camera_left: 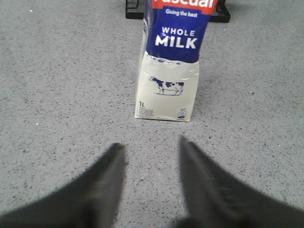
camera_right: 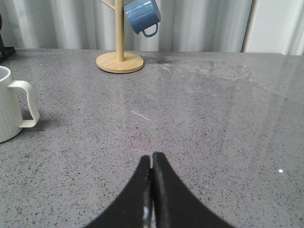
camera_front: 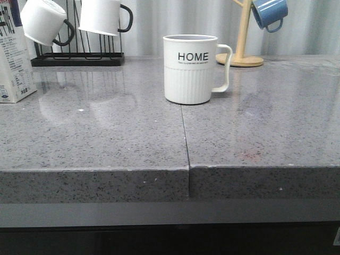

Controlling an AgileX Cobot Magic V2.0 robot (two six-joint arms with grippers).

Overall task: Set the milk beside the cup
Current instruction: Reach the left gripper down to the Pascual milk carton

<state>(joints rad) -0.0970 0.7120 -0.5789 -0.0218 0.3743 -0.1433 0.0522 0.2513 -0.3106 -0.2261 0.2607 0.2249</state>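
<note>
A tall white milk carton (camera_left: 167, 71) with a dark blue "WHOLE MILK" top stands upright at the counter's far left — well apart from the ribbed white "HOME" mug (camera_front: 190, 69), upright mid-counter, handle pointing right.

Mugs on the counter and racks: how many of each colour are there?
White mugs: 3, the HOME mug and two black-handled mugs on the black rack.
Blue mugs: 1, on the wooden stand.
Total: 4
</note>
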